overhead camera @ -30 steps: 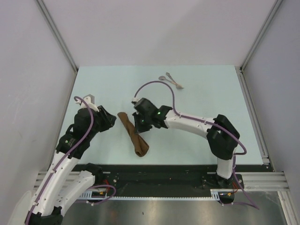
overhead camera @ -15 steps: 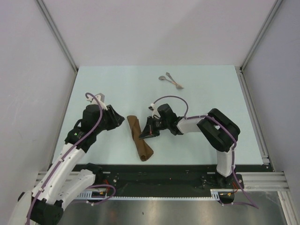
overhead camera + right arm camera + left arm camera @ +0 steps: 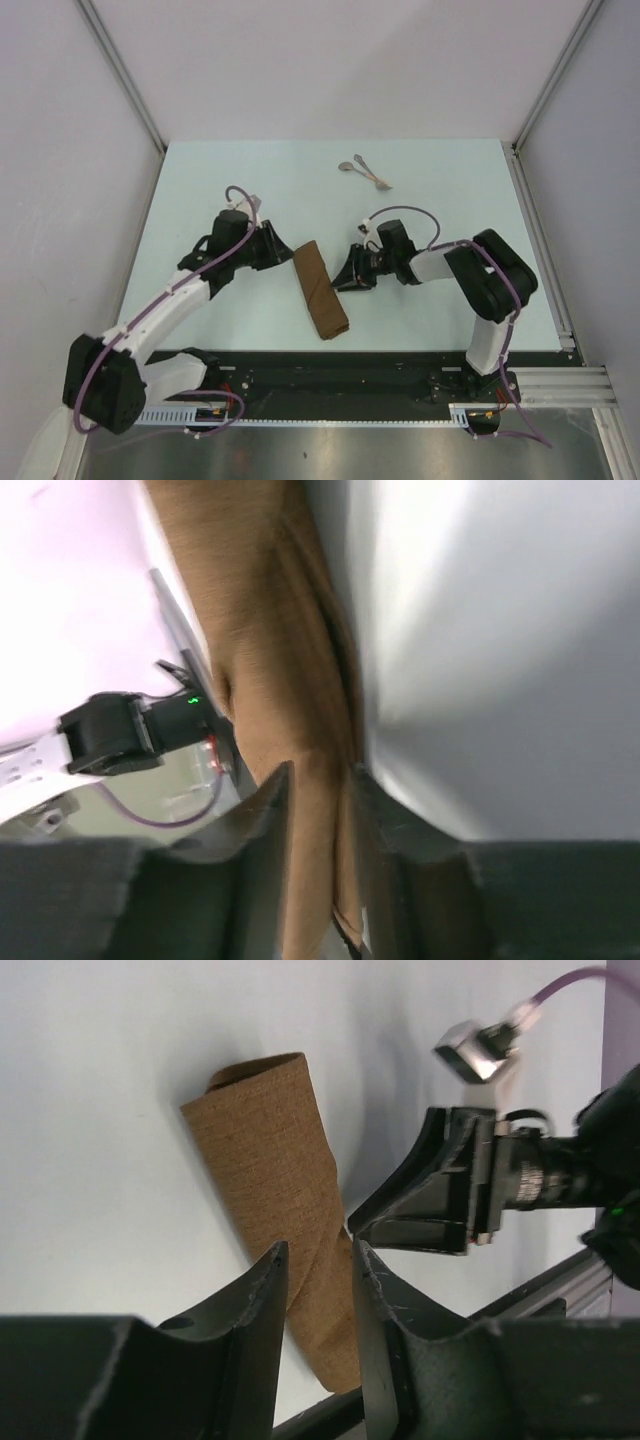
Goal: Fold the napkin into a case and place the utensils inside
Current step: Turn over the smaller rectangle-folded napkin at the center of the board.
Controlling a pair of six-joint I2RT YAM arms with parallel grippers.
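The napkin [image 3: 320, 290], folded into a narrow strip, lies near-centre on the table [image 3: 450, 210], with the utensils [image 3: 365, 172] well apart at the far side. The left gripper [image 3: 318, 1252] hangs released beside its left edge. The right gripper [image 3: 322, 772] meets its right edge; its fingers are opening with cloth between them.

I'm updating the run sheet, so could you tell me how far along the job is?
Done: the napkin lies folded into a narrow strip. In hand: the left gripper and right gripper flank it, jaws apart. Left: the utensils lie far off, not yet inside.
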